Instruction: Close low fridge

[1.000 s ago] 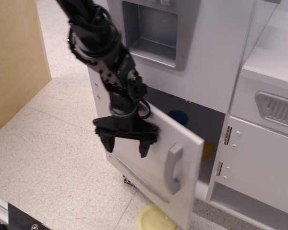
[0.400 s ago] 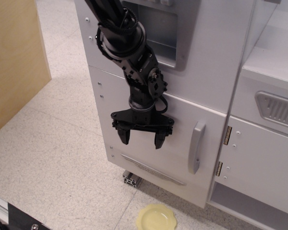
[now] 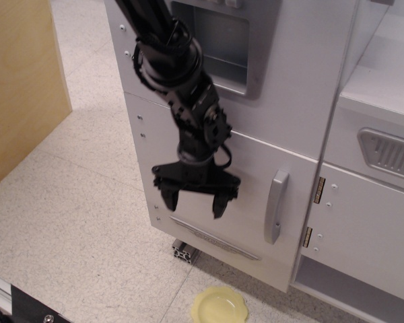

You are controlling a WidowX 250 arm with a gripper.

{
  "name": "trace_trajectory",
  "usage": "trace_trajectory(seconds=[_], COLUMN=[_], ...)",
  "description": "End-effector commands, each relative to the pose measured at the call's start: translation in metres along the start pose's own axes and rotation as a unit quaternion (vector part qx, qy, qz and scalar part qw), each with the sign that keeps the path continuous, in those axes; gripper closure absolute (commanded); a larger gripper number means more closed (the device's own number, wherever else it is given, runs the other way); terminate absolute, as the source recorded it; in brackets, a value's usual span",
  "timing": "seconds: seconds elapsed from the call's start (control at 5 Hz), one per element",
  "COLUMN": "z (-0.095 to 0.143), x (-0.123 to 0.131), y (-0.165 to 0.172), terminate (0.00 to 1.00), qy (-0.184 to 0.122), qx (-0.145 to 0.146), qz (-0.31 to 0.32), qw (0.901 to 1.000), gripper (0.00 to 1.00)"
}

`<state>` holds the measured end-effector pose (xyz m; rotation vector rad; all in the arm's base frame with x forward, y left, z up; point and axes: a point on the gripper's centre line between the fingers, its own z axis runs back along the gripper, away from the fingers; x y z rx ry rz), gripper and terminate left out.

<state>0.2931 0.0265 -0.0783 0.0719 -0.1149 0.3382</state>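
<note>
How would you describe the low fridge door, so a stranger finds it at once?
Start at the white toy kitchen and the grey recessed dispenser. The low fridge door is the large flat panel directly below it. Only it carries a grey vertical bar handle.

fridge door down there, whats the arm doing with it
The black robot arm's gripper hangs in front of the low fridge door with its jaws spread and nothing between them. The door sits flush with the white cabinet, so it looks closed, with its grey bar handle to the right of the gripper and untouched. A pale yellow dish lies on the floor below.
</note>
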Motion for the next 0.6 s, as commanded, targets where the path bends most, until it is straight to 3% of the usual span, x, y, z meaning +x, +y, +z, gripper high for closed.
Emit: trace_trajectory(seconds=[0.0,0.2,0.4], z=[0.0265,0.0265,0.0265], x=[0.0089,0.0089,0.0089], y=[0.0026,0.0026,0.0026], terminate=[0.00,0.00,1.00], qy=[-0.024,-0.024,-0.024], qx=[-0.007,-0.007,-0.007], qz=[-0.008,-0.008,-0.008], qw=[0.9997,0.9997,0.9997], gripper=[0.00,0.00,0.00])
